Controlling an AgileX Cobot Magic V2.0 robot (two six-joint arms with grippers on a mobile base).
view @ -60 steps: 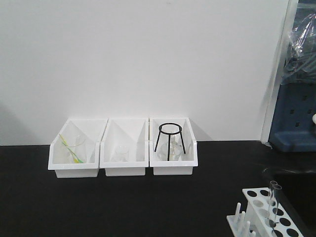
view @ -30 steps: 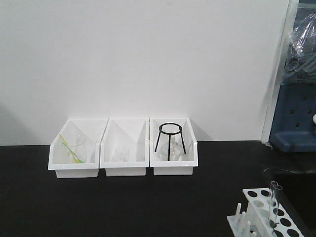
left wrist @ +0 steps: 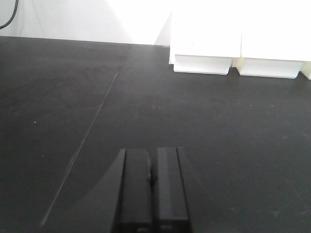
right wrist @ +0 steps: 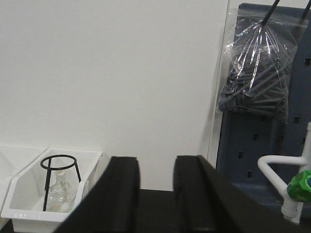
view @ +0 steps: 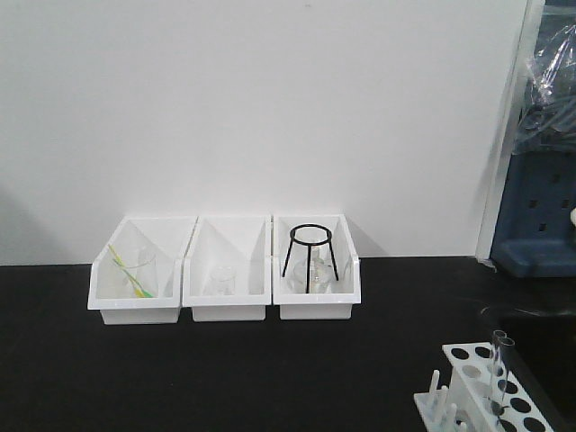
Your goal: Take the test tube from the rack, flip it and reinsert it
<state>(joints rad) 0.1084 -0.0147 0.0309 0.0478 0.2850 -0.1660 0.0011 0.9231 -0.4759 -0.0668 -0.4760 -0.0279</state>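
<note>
Left gripper (left wrist: 152,179) low over bare black bench (left wrist: 73,97), its fingers (left wrist: 136,189) pressed together with nothing between them

Front view, row of three white open-front bins at back of bench against white wall: left bin (view: 135,315) has clear beaker (view: 137,268) with a yellow-green stick in it, middle bin (view: 225,312) has a small clear glass item, can't tell what kind, right bin (view: 315,310) has black tripod ring stand (view: 307,270) with a small flask (right wrist: 57,191) under it

White rack (view: 454,378) at bottom right edge of bench, well apart from bins, partly cut off by frame, pegs on its left side

Test tube (view: 498,364) stands upright in a rack hole, rim up, taller than rack

Right gripper (right wrist: 155,194) up off bench, fingers (right wrist: 121,194) spread apart, holding nothing, nowhere near the tube

Far right: blue pegboard (view: 540,207), clear bag (right wrist: 257,68) of dark rods hanging on it, white tap (right wrist: 291,204) with green knob (right wrist: 302,185)
</note>
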